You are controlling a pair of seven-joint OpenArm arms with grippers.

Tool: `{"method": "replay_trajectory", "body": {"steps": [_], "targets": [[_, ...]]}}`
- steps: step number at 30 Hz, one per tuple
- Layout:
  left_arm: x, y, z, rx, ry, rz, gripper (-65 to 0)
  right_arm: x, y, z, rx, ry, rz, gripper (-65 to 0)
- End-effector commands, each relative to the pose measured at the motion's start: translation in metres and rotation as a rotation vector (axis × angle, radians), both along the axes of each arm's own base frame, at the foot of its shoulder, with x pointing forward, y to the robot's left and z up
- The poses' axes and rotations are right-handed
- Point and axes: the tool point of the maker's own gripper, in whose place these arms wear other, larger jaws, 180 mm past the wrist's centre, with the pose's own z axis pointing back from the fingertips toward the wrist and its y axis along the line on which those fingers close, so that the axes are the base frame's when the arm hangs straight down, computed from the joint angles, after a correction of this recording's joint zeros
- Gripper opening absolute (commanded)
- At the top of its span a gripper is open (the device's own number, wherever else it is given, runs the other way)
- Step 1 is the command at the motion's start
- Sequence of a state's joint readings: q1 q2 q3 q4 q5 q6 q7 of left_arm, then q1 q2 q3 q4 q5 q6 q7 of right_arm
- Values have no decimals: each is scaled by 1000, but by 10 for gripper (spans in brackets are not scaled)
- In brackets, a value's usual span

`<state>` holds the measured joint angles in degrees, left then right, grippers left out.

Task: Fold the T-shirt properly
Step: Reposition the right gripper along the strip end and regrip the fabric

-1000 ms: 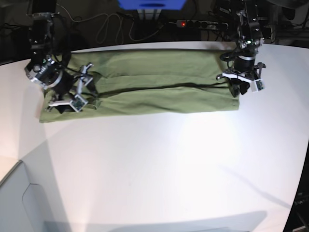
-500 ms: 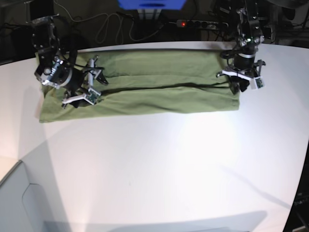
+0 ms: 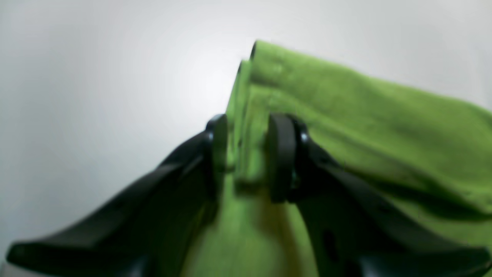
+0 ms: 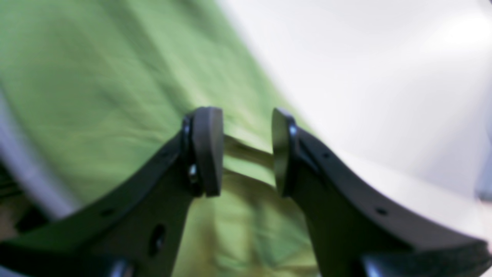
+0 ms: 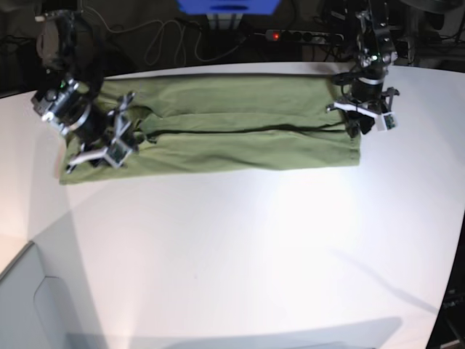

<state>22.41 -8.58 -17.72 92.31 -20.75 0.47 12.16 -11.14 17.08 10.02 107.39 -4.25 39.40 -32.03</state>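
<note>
Left gripper [image 3: 246,154] pinching shirt [image 5: 232,131] edge; right gripper [image 4: 246,150] astride a fold — grip uncertain. Shirt long-folded along table [image 5: 254,254] far edge. Next — both ends lifted together.

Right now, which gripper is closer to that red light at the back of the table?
The left gripper: it sits just in front of the red light, off to one side. The right gripper is at the T-shirt's far end.

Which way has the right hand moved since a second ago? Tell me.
Yes. In the base view the right hand first swung inward along the T-shirt, then back outward toward the shirt's end nearest the table edge.
</note>
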Motion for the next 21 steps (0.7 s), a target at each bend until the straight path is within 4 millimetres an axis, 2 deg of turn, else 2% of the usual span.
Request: {"method": "replay_trajectory", "body": {"steps": [1,5,9,10,13,21], "targets": [[7,2,13,10,-49,-3,-473,16,-5,15,36,-57,-21,-472],[2,2,10,10,-36,-3,-473,46,-40,7,76,-51,-154,-484],[2,1,9,8,-36,-2,-473,48,-57,-21,82,35,-197,-607],[2,1,9,9,-35,-1,-473,44,-60,-28,79,57,-203,-648],[2,1,9,9,-35,-1,-473,27,-60,-45,78,111,-206,-647],[2,1,9,9,-35,-1,-473,-28,-50,-55,40,171,-165,-649]]}}
